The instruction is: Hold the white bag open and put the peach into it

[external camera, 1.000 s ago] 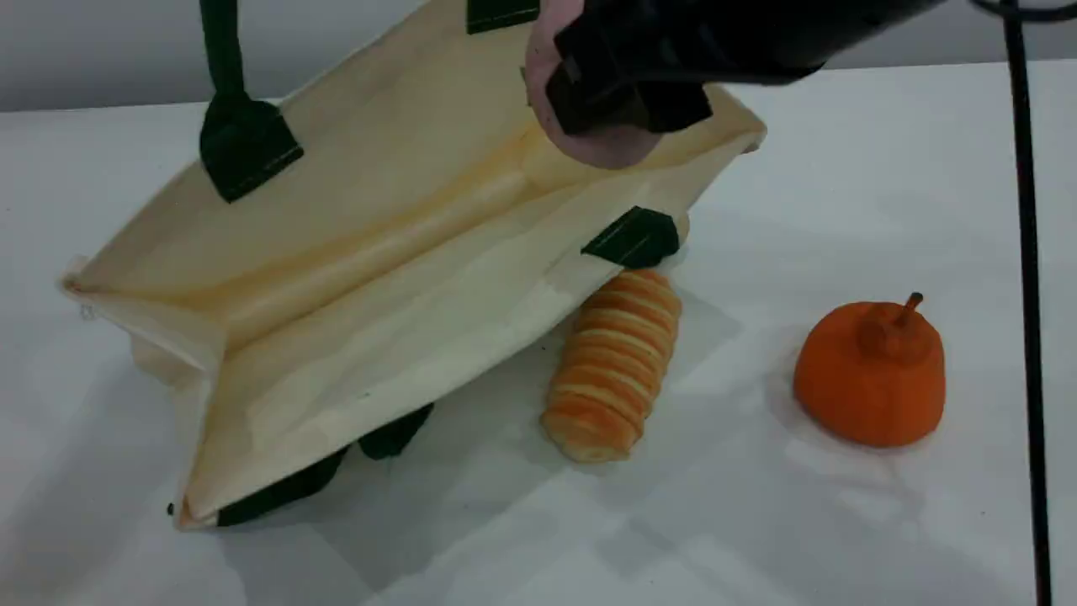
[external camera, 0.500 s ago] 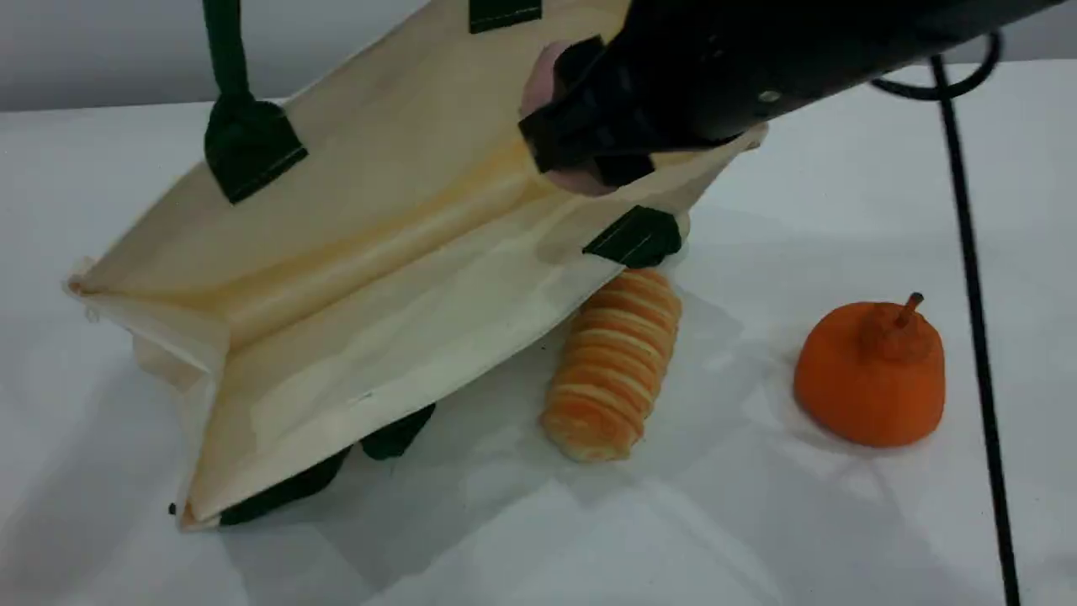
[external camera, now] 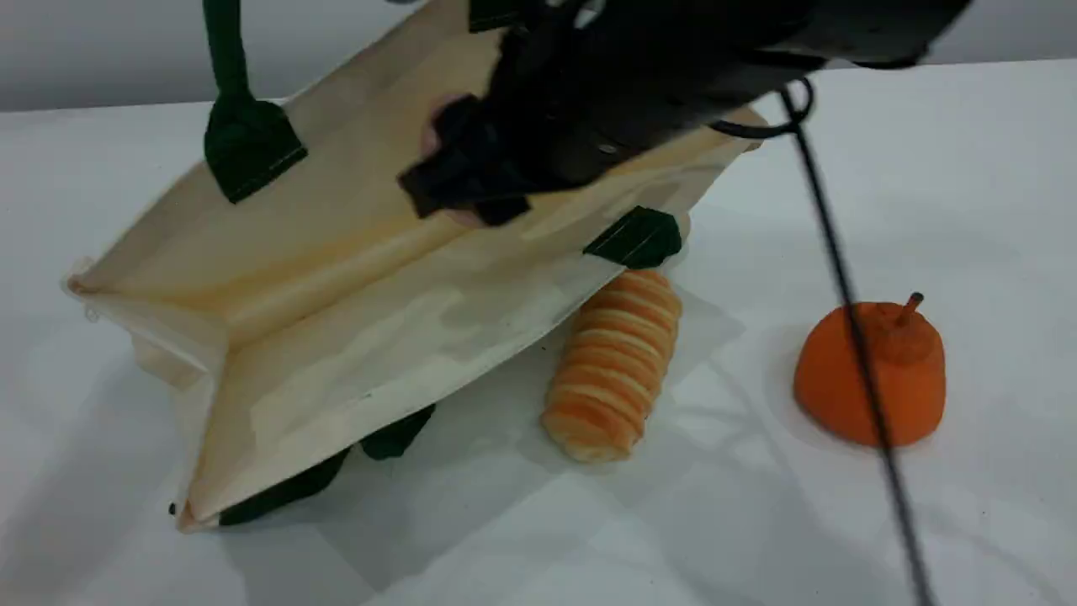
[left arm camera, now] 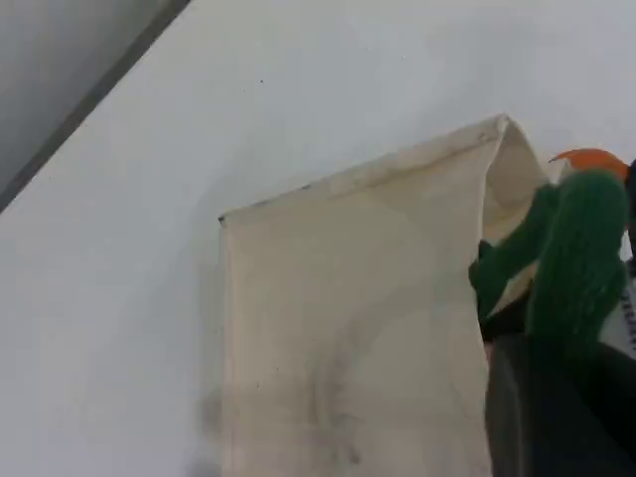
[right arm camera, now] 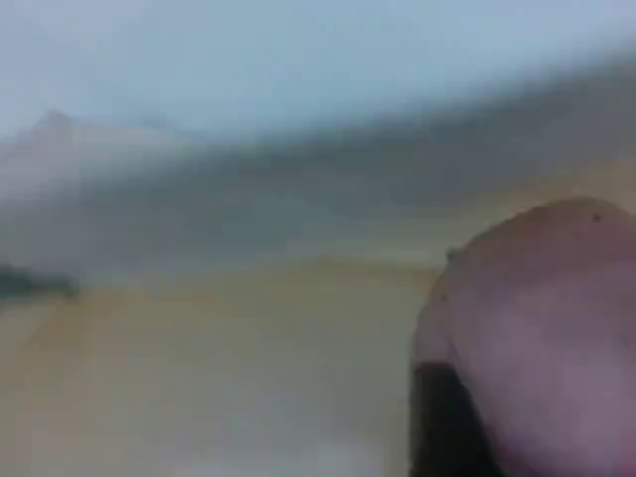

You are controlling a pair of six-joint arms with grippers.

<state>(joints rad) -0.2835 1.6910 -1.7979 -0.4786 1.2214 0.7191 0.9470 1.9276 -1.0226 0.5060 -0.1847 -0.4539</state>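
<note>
My right end effector (external camera: 458, 181), gripping the peach (external camera: 436, 133), has slid deeper into the white bag (external camera: 353, 278) near the table's far edge. My left end effector (left arm camera: 561, 388) pinches the green handle (left arm camera: 576, 248). I can drop it soon.

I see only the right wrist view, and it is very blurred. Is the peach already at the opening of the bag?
Observer: Yes; in the scene view the right tool holds the peach over the open inside of the white bag.
Operator: What holds the bag open?
Observer: The left tool, shut on a green handle in the left wrist view.
Operator: Is anything touching the bag?
Observer: A striped bread roll lies against its near rim.
</note>
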